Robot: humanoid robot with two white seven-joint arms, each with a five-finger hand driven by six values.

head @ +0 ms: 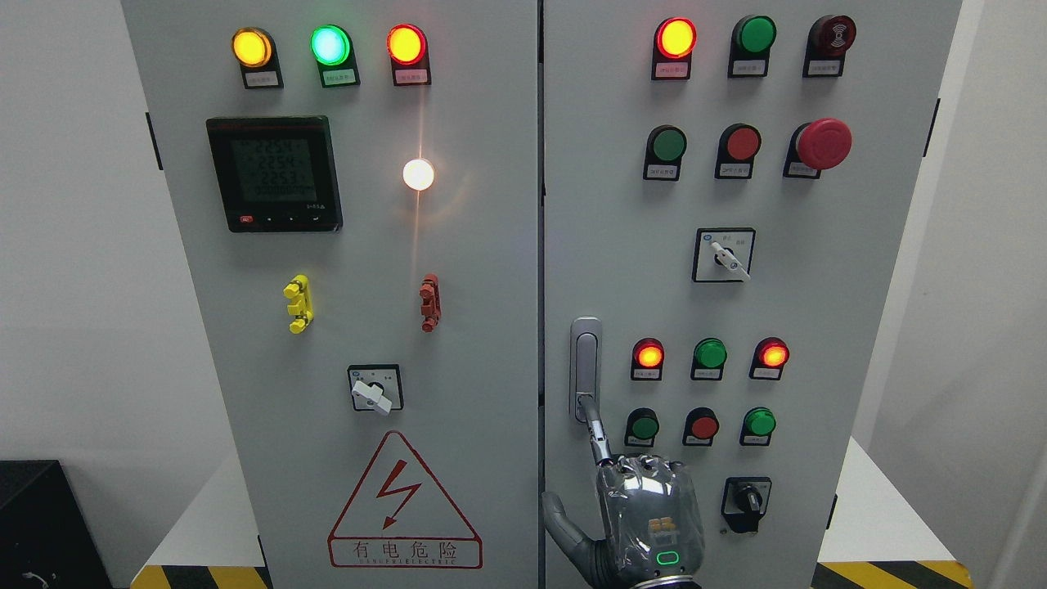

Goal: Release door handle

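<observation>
Metal door handle, a slim upright lever set flush near the left edge of the cabinet's right door, looks rigid and smooth, best taken along its lower end. Right hand touches that end with one extended finger; the others stay curled, clamping nothing.

robot hand index fingertip touching door handle lower end, other fingers curled.

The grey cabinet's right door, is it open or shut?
Shut. The grey right door lies flush with the left door, with only a thin straight seam between them.
</observation>
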